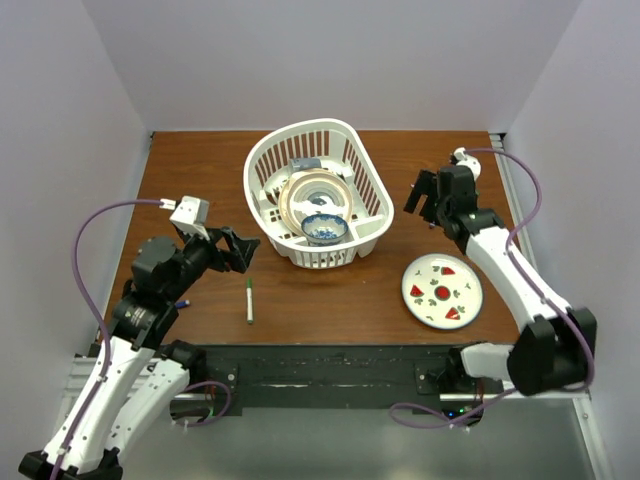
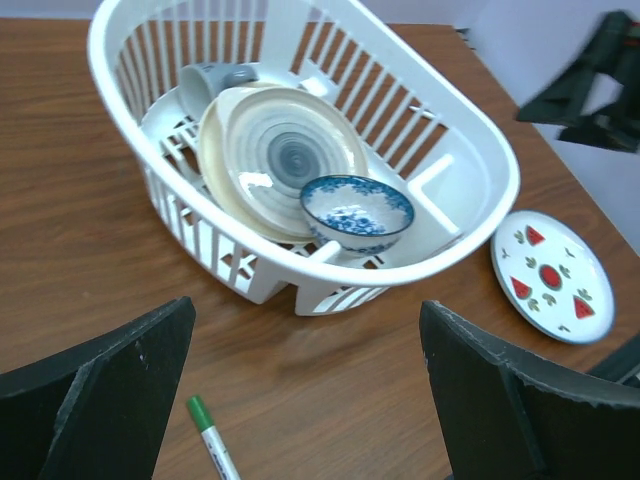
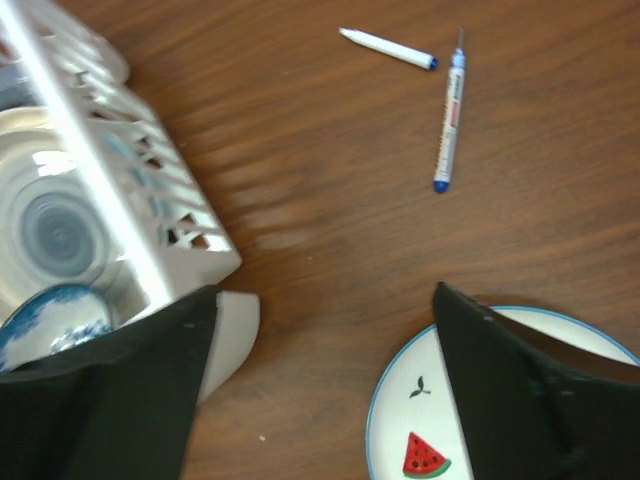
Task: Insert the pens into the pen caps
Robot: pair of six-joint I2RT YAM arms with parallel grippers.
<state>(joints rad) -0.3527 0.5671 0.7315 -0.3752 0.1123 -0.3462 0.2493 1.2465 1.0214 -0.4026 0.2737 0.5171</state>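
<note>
The slim green-ended pen (image 2: 213,445) could have rolled away if the left pincer (image 2: 307,325), fingers wide apart, closed off-centre. It lay flat on the surface (image 2: 70,230), well below that pincer. The right pincer (image 3: 325,300) was apart too, with two blue-ended pens (image 3: 447,120) ahead of it.

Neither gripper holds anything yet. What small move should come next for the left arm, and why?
Probably lower the left gripper onto the green-ended pen. Its jaws stand open and empty, and that pen lies on the table well below them, at the near side of the basket. The right gripper, also open, sits farther away near the plate.
</note>
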